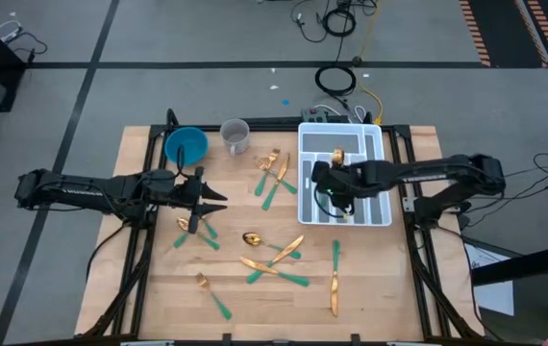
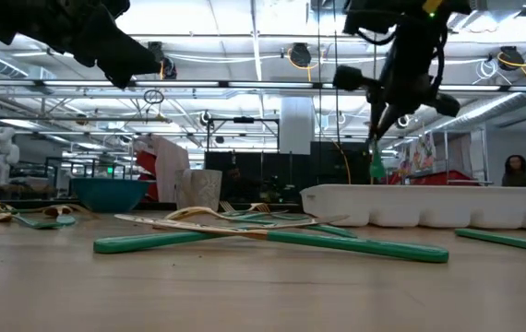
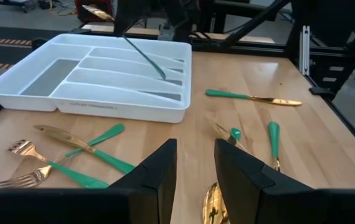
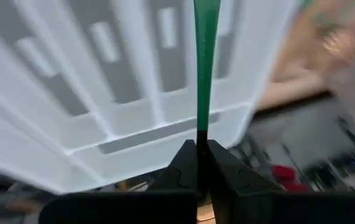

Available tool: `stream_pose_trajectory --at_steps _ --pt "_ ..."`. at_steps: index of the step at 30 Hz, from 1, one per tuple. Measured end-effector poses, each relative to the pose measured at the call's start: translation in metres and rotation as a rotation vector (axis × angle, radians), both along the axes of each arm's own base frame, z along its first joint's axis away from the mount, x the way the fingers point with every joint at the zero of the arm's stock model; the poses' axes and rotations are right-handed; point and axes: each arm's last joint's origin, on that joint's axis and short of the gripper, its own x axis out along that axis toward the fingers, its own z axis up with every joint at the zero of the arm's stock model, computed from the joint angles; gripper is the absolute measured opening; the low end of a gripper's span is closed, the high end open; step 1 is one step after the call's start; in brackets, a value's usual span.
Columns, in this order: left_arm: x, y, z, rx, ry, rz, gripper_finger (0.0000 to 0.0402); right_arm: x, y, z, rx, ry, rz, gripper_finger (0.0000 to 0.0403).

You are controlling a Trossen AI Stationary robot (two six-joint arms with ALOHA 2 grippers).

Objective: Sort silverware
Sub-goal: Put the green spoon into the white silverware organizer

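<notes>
Right wrist view: green-handled utensil (image 4: 205, 62) pinched in right claw (image 4: 202, 155).

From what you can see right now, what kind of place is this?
Probably a robotics lab or workshop, not a home kitchen. The wooden table stands on a taped concrete floor with loose cables, and the low view shows industrial ceiling lights and equipment racks behind it.

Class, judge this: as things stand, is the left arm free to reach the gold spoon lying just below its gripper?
Probably yes. The left gripper hangs open above the gold spoon, with nothing between them; neighbouring pieces touch it.
</notes>
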Motion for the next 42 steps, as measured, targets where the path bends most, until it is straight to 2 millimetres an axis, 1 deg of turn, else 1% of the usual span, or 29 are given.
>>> stream_pose_trajectory --at_steps 4,7,11,19,22,24,26,29,32,38,42 --pt "0.0 0.001 0.0 0.012 0.0 0.016 0.0115 0.004 -0.005 -0.014 0.031 0.162 0.02 0.0" --pt "0.0 0.001 0.0 0.045 0.0 0.037 0.0115 0.009 -0.008 -0.023 0.062 0.18 0.022 0.0" --pt "0.0 0.002 0.0 0.057 0.002 0.06 0.0115 0.013 -0.012 -0.028 0.096 0.164 0.015 0.0" --pt "-0.001 0.003 -0.003 0.064 0.028 0.074 0.0115 0.014 -0.013 -0.025 0.102 0.156 0.041 0.0" --pt "0.0 0.005 -0.001 0.082 0.01 0.13 0.0115 0.02 -0.013 -0.024 0.166 0.051 0.036 0.0" --pt "0.003 0.007 0.003 0.097 -0.046 0.196 0.0115 0.023 -0.011 -0.019 0.205 -0.02 0.044 0.0" --pt "0.008 0.01 0.007 0.096 -0.117 0.24 0.0115 0.027 -0.009 -0.013 0.206 -0.063 0.055 0.0" --pt "0.018 0.015 0.01 0.055 -0.189 0.234 0.0115 0.032 -0.004 -0.002 0.199 -0.091 0.072 0.0" --pt "0.029 0.021 0.004 0.039 -0.18 0.214 0.0115 0.033 -0.003 0.007 0.196 -0.091 0.076 0.0" --pt "0.043 0.025 -0.017 0.039 -0.063 0.224 0.0115 0.021 -0.014 0.001 0.216 0.047 0.019 0.0" --pt "0.047 0.026 -0.024 0.038 -0.026 0.221 0.0115 0.023 -0.021 -0.007 0.231 0.087 0.029 0.0"
